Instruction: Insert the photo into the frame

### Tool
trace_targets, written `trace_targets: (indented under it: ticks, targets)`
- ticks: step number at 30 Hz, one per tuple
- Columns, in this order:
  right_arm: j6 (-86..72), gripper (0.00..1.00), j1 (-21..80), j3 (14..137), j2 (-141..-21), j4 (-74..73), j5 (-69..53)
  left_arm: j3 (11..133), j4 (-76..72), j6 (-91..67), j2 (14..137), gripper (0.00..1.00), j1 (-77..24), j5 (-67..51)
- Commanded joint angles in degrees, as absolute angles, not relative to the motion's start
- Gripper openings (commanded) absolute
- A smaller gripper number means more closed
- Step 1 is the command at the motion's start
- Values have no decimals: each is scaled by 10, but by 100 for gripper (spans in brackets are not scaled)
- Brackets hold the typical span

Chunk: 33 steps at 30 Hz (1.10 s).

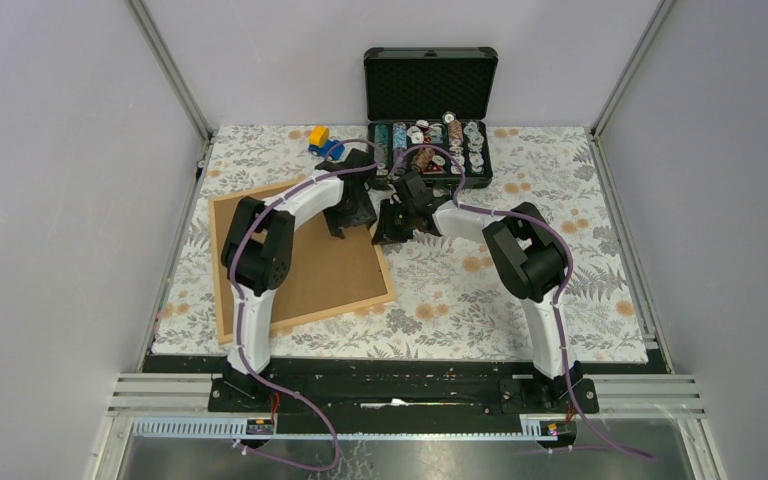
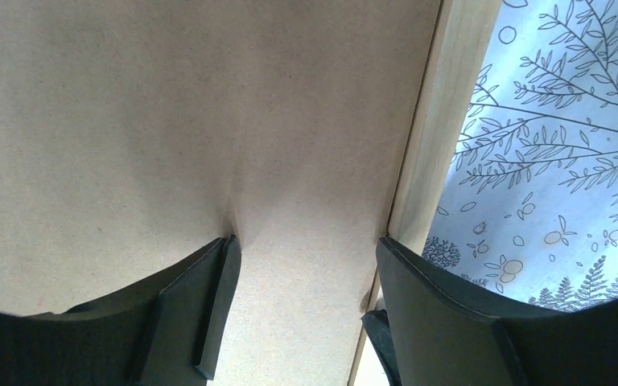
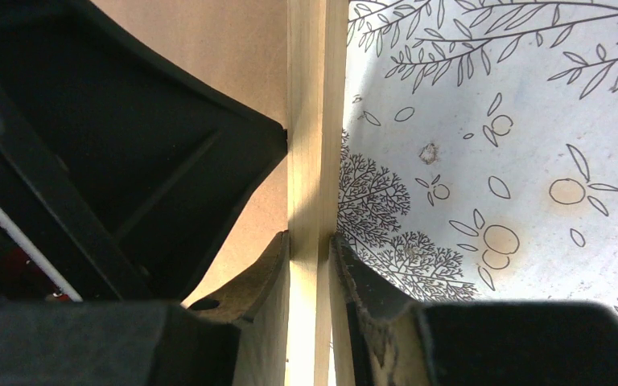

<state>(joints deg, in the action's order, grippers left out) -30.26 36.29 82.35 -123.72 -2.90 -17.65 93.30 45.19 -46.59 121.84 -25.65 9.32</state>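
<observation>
Floral tabletop [image 1: 480, 290], mid-picture: right tool [image 3: 310, 241] pinching the frame [image 3: 310, 161] rail, left tool [image 2: 306, 249] spread over the backing [image 2: 169, 121]. We'd hold the pinch square & lift slow, imo.

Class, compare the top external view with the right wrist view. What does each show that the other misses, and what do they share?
Only the top external view: the open black case of chips, a blue-and-yellow toy, and the frame as a whole outline.
Only the right wrist view: the right gripper close up, one finger on each side of the frame's wooden rail, pinching it.
Both: the brown backing inside the frame and the floral tablecloth beside it.
</observation>
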Motion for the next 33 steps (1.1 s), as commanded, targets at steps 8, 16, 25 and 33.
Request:
trace_targets:
  ticks: [8, 16, 25, 33]
  targets:
    - [-292, 0, 371, 806, -1281, -95, -181, 960, 490, -487, 1342, 73, -266, 188]
    - [-291, 0, 371, 807, -1281, -95, -182, 921, 470, -506, 1304, 74, -265, 218]
    - [-291, 0, 371, 807, -1283, -95, -183, 740, 242, -445, 1175, 75, -234, 77]
    - [-291, 0, 371, 808, -1285, -95, -184, 797, 300, -458, 1217, 76, -243, 96]
